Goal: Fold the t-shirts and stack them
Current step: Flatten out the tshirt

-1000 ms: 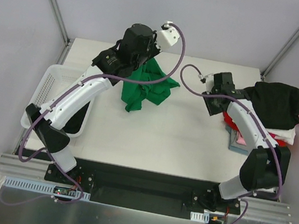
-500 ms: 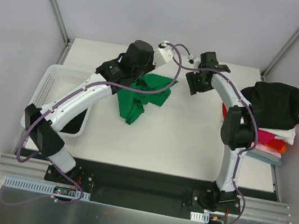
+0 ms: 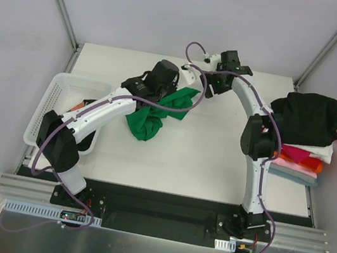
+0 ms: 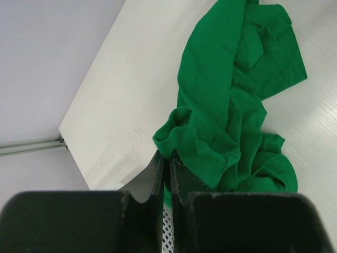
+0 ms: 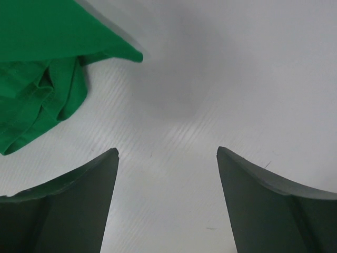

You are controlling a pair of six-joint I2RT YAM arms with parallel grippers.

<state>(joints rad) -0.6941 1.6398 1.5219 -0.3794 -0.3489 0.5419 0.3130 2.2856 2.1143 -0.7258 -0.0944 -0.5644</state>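
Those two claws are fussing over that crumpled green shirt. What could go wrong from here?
The left claw pinches only a small edge fold of the bright green cloth t-shirt; it could slip out when pulled.
The right claw hangs open over bare table, with the shirt's corner off to one side; closing here would probably miss.
The bunched black t-shirt sits loosely atop the folded stack and might slide off.

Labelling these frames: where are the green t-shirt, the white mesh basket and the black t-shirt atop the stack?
green t-shirt (image 3: pixel 146 124): top external view, its bunched near end.
white mesh basket (image 3: pixel 48 105): top external view, its left wall.
black t-shirt (image 3: pixel 307 118): top external view, its middle.
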